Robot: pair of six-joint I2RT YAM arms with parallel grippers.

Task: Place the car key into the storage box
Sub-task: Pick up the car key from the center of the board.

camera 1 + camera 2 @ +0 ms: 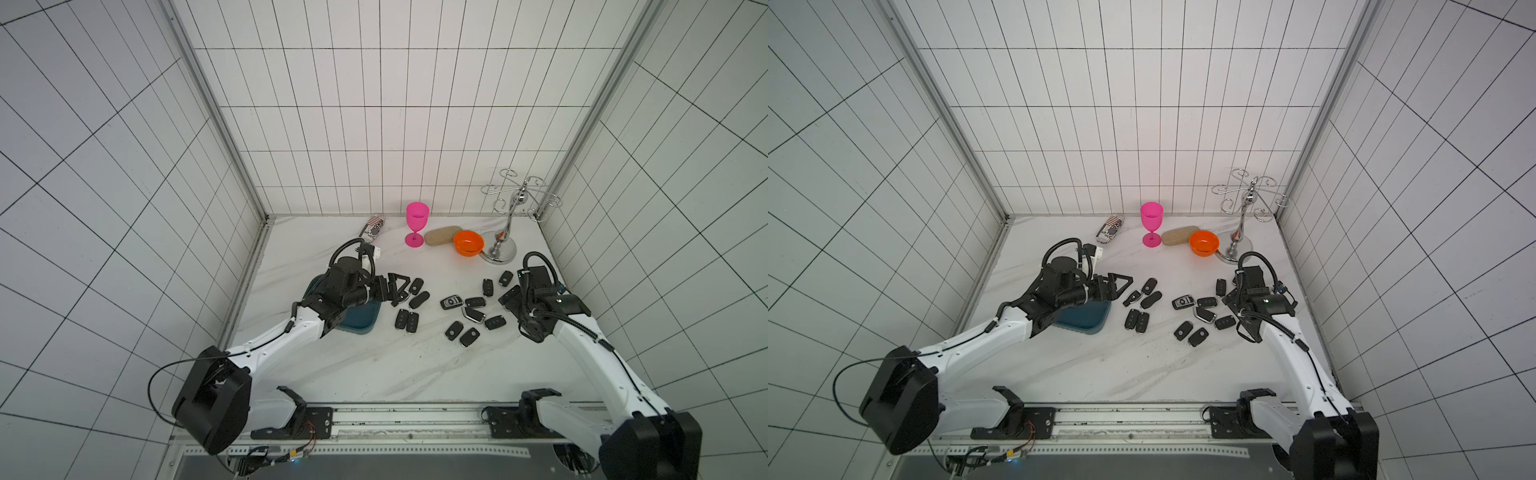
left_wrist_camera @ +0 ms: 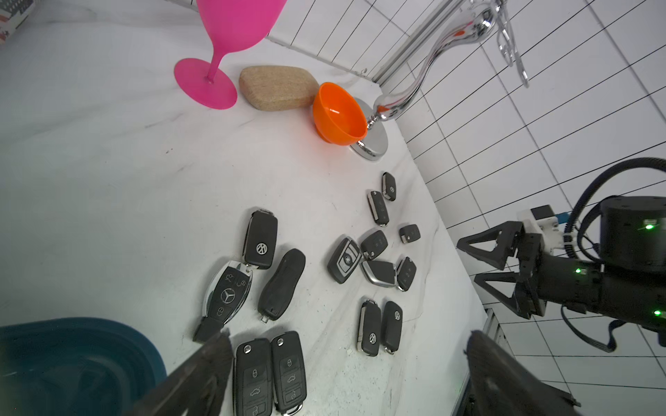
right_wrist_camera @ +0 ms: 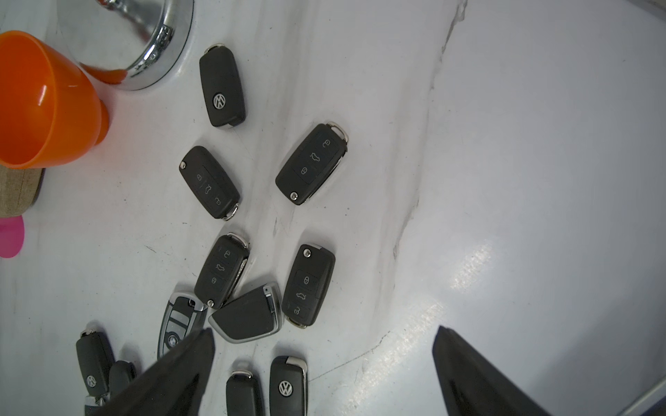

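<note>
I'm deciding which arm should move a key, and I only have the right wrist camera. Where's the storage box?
Observer: The storage box sits on the robot's left side, partly under the left arm.
Operator: Is the left gripper carrying anything?
Observer: No, the left gripper is open and empty, hovering beside the box.
Operator: Which key lies nearest the box?
Observer: The Mercedes key, with its black end pointing toward the box.
</note>
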